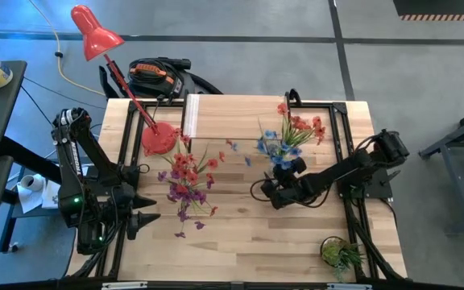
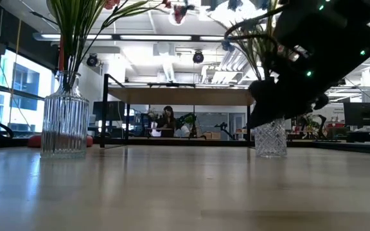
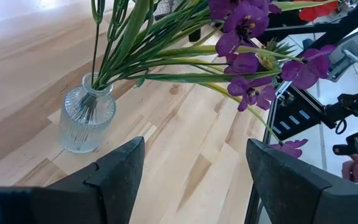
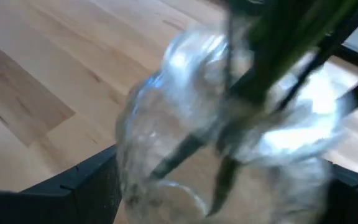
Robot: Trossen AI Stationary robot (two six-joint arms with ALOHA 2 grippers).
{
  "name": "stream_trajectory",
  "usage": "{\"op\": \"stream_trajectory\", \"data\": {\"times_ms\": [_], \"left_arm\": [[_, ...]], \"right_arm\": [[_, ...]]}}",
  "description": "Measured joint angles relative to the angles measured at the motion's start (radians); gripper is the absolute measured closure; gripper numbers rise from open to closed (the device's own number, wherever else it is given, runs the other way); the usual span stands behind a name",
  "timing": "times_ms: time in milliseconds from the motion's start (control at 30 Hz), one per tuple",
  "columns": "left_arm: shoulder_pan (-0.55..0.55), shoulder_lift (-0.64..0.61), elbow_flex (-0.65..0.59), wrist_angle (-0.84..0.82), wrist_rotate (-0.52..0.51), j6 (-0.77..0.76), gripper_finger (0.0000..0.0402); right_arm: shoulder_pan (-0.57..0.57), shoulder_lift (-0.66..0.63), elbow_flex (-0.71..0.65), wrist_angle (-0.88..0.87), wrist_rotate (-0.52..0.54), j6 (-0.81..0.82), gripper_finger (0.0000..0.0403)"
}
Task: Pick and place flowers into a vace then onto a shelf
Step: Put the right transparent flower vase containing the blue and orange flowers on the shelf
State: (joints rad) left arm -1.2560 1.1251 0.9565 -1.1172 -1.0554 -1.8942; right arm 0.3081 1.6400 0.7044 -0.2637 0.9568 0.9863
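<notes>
Two glass vases stand on the table, each holding flowers. The left vase [image 3: 87, 121] [image 2: 65, 122] carries red and purple flowers [image 1: 185, 179]. My left gripper [image 3: 194, 180] [image 1: 147, 219] hangs open near the table's left edge, short of that vase. The right vase [image 4: 229, 124] [image 2: 270, 138] carries red and blue flowers [image 1: 290, 135]. My right gripper [image 4: 222, 186] [image 1: 287, 171] is open, one finger on either side of that vase's body. The shelf [image 1: 216, 113] [image 2: 178, 96] stands at the far side of the table. My right gripper comes at the right vase slanting down from the table's right and near side, with the glass body [image 4: 166, 162] between its two fingers. The picture is blurred, so I cannot tell whether the fingers touch it. The vase stands upright on the table.
A red desk lamp has its base [image 1: 159, 138] at the far left of the table. A small leafy plant [image 1: 341, 254] sits at the near right corner. Bare wood lies between the two vases and along the near edge. A person [image 2: 167, 120] sits far behind.
</notes>
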Motion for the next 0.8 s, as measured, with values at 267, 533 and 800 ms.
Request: {"op": "stream_trajectory", "data": {"times_ms": [267,533,800], "left_arm": [[0.0,0.0,0.0,-0.001,0.001,-0.026,0.0085],[0.0,0.0,0.0,-0.008,0.001,-0.026,0.0085],[0.0,0.0,0.0,-0.016,0.0,0.031,0.0085]], "right_arm": [[-0.013,0.11,0.0,0.112,-0.01,0.0,0.0058],[-0.017,0.115,0.0,0.112,0.084,0.0,0.0064],[-0.028,0.115,0.0,0.119,0.132,-0.001,0.0114]]}}
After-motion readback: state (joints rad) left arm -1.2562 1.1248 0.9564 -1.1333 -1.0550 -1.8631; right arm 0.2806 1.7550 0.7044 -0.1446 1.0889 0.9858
